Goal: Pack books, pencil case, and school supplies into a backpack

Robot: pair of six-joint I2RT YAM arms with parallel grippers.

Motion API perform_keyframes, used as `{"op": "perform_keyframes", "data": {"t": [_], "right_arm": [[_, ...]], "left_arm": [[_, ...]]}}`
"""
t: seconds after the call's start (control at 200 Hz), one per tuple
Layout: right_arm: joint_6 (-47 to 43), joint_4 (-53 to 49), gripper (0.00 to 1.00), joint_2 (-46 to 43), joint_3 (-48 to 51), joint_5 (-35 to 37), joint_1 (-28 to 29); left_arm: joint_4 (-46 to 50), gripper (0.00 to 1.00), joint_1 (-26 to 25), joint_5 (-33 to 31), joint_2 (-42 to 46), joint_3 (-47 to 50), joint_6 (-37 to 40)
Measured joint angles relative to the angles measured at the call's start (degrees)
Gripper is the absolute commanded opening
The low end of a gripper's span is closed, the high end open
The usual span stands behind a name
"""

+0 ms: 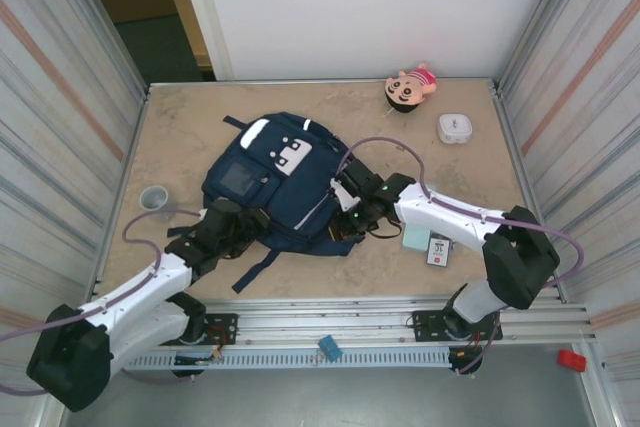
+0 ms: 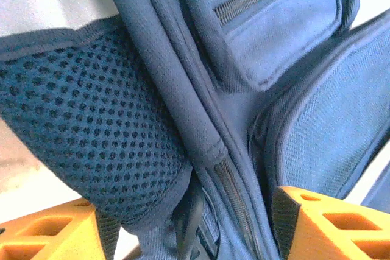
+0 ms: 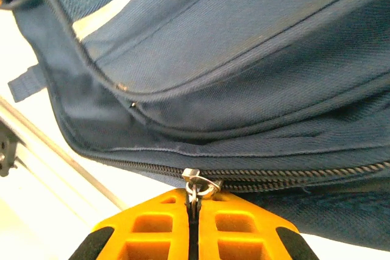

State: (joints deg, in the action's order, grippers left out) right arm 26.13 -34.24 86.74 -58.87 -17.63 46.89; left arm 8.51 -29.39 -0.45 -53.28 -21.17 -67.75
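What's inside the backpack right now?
The backpack's fabric covers its inside. The right gripper pinches the zipper pull; the pencil case and white pack lie outside on the table.

Left claw [image 2: 186, 205] spread wide, reaching forward (right claw [image 3: 193, 211] pinched shut)

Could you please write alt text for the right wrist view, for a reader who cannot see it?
The right tool, its orange fingers closed together, pinches the metal zipper pull of the navy backpack. The zipper runs sideways across the fabric from the pull.
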Motion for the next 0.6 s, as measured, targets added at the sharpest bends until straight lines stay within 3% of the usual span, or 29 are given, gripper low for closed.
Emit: {"op": "perform_keyframes", "data": {"t": [0.256, 0.601], "right_arm": [[4.8, 5.2, 0.0, 2.0, -0.6, -0.7, 6.7], [9.5, 12.8, 0.0, 9.3, -5.7, -2.1, 10.1]], "left_arm": [[-4.3, 0.69, 10.7, 4.2, -7.5, -2.4, 8.6], [-10.8, 0.73, 17.7, 11.6, -24.7, -14.6, 16.2]]}}
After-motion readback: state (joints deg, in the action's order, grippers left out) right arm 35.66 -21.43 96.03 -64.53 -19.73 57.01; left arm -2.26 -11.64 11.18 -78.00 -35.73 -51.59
